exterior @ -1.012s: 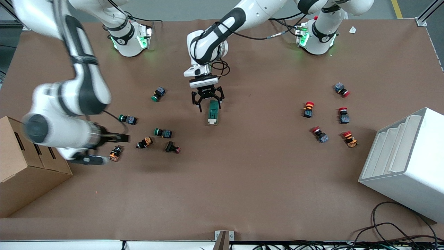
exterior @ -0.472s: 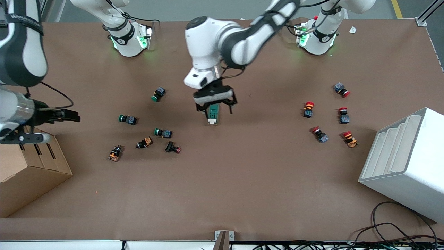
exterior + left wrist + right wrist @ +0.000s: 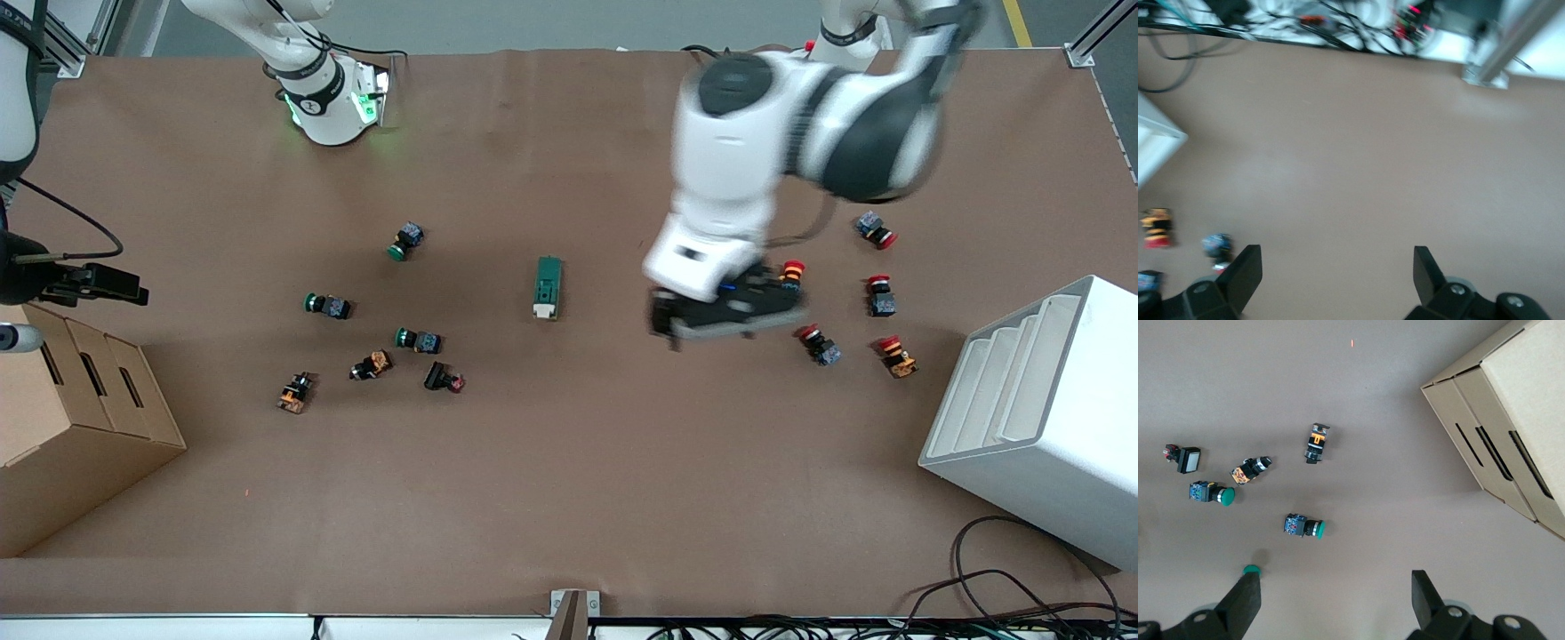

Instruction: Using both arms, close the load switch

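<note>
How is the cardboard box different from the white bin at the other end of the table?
The cardboard box is brown with dark slots along its top edge; the white bin is white with stepped ridges inside. The box sits toward the right arm's end, by the right gripper; the bin sits toward the left arm's end. Both rest on the brown table, apart from the load switch.

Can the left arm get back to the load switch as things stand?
Probably yes. The load switch lies alone on bare table, nothing touching it; the left gripper, fingers open, is over the red buttons beside it.
</note>
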Controlling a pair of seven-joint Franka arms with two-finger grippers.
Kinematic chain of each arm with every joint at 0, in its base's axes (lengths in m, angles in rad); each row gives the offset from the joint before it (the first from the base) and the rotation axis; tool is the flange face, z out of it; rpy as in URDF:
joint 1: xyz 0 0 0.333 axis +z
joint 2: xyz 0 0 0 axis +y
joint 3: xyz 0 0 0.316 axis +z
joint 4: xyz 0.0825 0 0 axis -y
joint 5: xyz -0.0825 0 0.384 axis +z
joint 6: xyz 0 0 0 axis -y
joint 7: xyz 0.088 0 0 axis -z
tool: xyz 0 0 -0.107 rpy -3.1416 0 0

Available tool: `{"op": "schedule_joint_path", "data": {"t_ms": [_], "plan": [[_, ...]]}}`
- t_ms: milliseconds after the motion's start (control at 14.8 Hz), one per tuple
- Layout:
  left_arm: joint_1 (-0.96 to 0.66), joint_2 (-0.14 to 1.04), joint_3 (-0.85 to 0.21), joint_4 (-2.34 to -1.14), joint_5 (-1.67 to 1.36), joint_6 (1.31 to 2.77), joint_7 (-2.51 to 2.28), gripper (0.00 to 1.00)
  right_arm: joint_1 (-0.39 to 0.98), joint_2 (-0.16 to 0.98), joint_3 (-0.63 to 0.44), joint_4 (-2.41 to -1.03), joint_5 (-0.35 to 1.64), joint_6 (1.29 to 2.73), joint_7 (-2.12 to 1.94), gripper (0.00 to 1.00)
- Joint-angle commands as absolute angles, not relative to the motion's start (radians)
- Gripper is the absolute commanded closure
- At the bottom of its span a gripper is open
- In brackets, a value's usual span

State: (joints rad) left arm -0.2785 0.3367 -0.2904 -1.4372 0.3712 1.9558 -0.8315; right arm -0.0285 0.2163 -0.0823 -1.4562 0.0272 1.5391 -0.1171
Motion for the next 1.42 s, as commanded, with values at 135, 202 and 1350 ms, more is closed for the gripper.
{"op": "schedule_joint_path", "data": {"t_ms": [135,202,1350], "plan": [[-0.117,0.258,-0.301,-1.462,0.339,1.875,-0.642,0.00,-0.032,0.225,-0.063,-1.433,0.044,1.477,-0.106,0.00],[-0.073,0.253,-0.307,-1.459,0.322,1.873,-0.533,0.00,-0.035,0.225,-0.066,-1.436,0.067,1.470,-0.104,0.00],[0.032,-0.207,-0.166,-1.816,-0.060,1.667,-0.080,0.00,-0.002,-0.129,-0.069,-1.741,0.044,1.474,0.002,0.00]]}}
